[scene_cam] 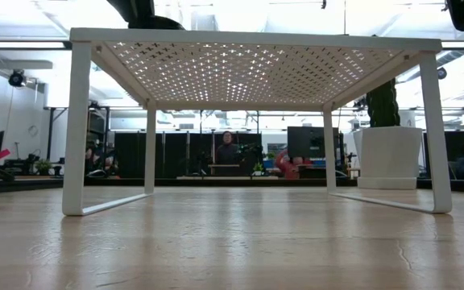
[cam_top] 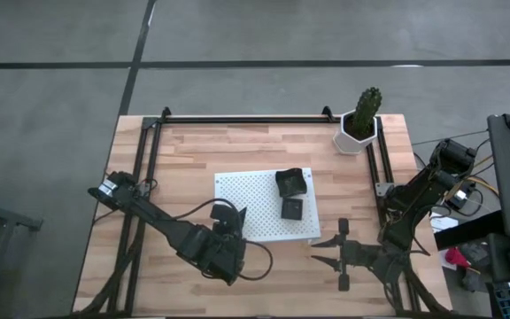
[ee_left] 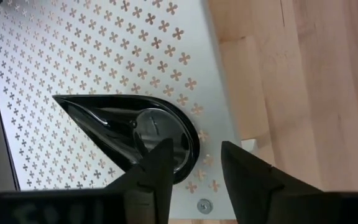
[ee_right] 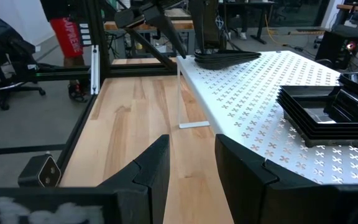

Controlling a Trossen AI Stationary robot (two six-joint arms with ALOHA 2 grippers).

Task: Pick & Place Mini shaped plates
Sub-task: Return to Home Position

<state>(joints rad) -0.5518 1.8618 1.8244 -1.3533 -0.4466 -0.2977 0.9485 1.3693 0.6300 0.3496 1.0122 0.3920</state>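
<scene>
High view: square plates (cam_top: 292, 182), drop plates (ee_left: 135, 134) stacked on shelf (cam_top: 246, 195); left gripper (ee_left: 196, 150), right gripper (ee_right: 191, 143) released, empty; placing looks done, homing left.

Grey floor (cam_top: 51, 133), dark seam lines; black partitions (scene_cam: 176, 157); bright overhead light (scene_cam: 22, 20).

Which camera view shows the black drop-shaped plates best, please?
The left wrist view: the black drop-shaped plates lie close, seen from above. The right wrist view shows them edge-on, far off; the high and low views barely show them.
</scene>
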